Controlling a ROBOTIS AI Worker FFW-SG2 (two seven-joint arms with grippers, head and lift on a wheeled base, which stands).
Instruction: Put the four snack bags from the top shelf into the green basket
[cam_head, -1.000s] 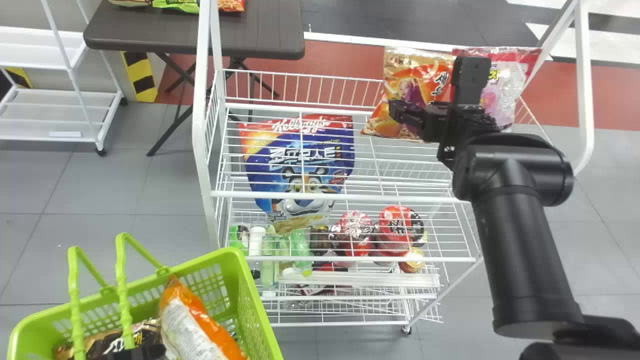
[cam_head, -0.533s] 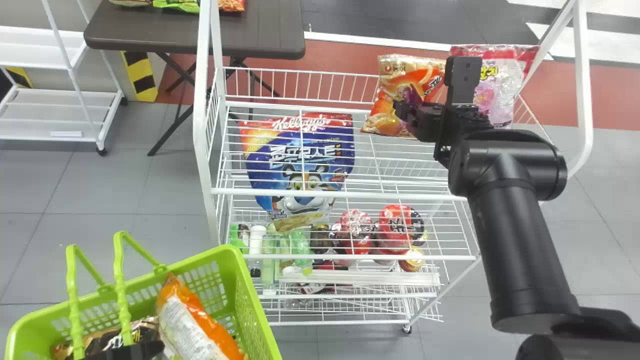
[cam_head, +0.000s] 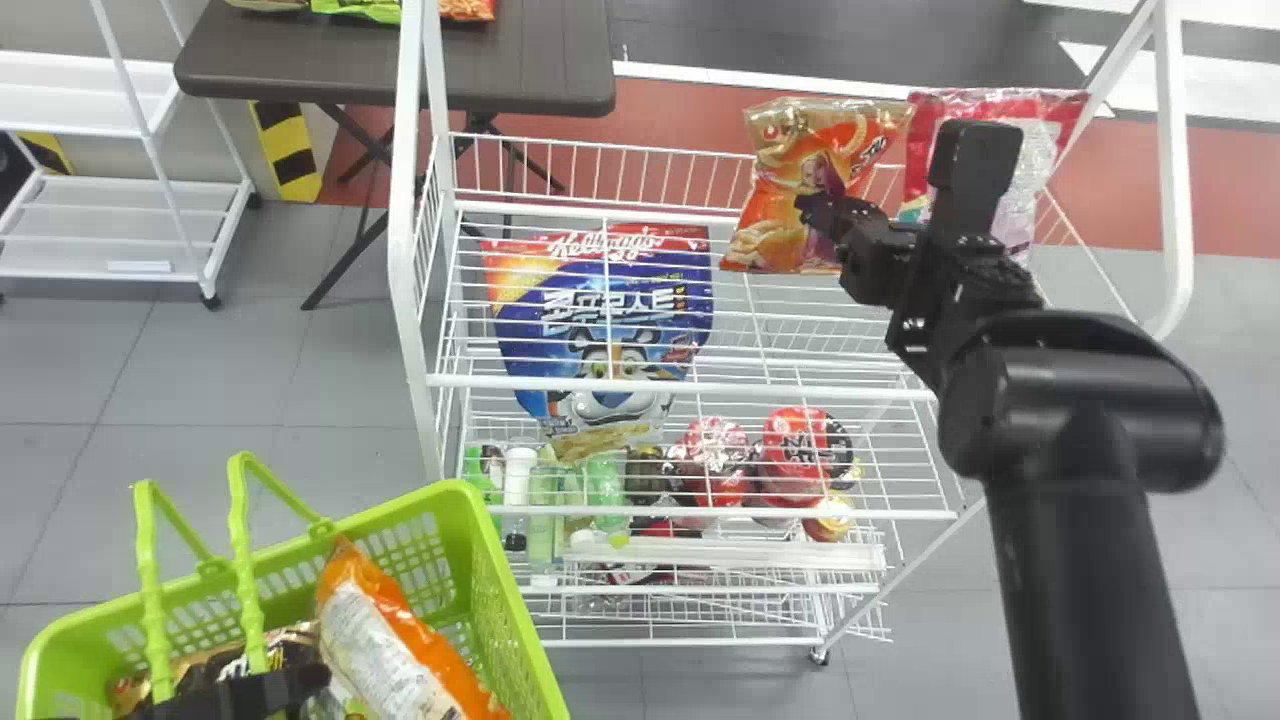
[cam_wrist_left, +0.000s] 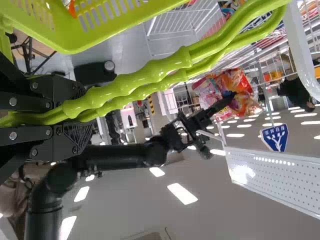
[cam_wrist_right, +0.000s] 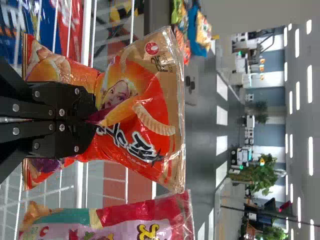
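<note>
On the top shelf's right part is the orange snack bag (cam_head: 800, 190), upright, with my right gripper (cam_head: 822, 212) at its front. The right wrist view shows the right gripper (cam_wrist_right: 92, 120) shut on a pinched fold in the middle of the orange bag (cam_wrist_right: 150, 100). A pink snack bag (cam_head: 1020, 215) stands to its right, partly behind the arm. At lower left my left gripper (cam_head: 250, 692) is at the green basket (cam_head: 500, 600); in the left wrist view this gripper (cam_wrist_left: 65, 117) is shut on the basket's handles (cam_wrist_left: 145, 77). An orange-and-white bag (cam_head: 385, 640) and a dark bag (cam_head: 285, 648) lie inside the basket.
The white rack's left post (cam_head: 405, 250) and top shelf front rail (cam_head: 680, 385) frame the shelf. Below lie a blue cereal bag (cam_head: 600, 310), bottles (cam_head: 545, 500) and red cups (cam_head: 795, 445). A dark table (cam_head: 500, 60) stands behind.
My right wrist and forearm have swung to the right, with the gripper turned. The orange bag's top has shifted slightly upward and widened in view. The basket has barely moved.
</note>
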